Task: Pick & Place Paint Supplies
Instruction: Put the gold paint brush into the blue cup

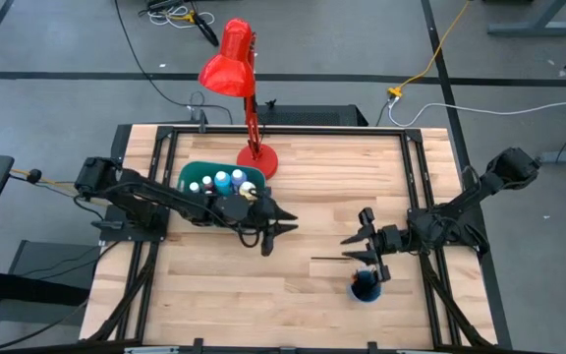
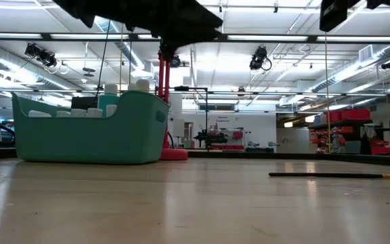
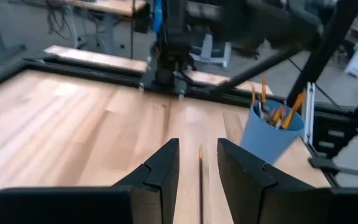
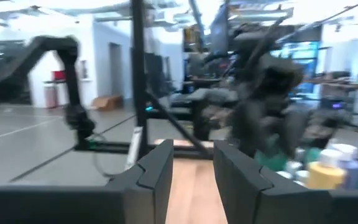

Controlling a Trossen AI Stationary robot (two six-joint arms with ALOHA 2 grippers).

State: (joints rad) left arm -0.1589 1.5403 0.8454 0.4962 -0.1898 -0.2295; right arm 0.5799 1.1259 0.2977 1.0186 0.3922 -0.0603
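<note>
- A red lamp (image 1: 236, 74) stood at the table's (image 1: 312, 295) far edge, its base just beside the teal bin (image 1: 197, 175).
- Paint bottles (image 1: 222, 181) sat upright inside the bin; the left arm reached across that bin, hiding part of it from above.
- The left gripper (image 1: 285, 222) hung past the bin over bare wood, its fingers (image 3: 160, 171) a narrow gap apart and empty.
- The right gripper (image 1: 359, 245) hovered above the blue cup (image 1: 366, 287), fingers (image 4: 157, 171) slightly parted, gripping nothing.
- One brush (image 1: 334, 261) lay flat on the table between the grippers, near the cup.
- The surface was pale wood planks in a black frame; cables crossed the grey floor.
- Only the left wrist view showed brushes (image 3: 277, 113) standing in the cup (image 3: 272, 134).
- The low view showed the lying brush (image 2: 330, 175) and a lit hall behind.
</note>
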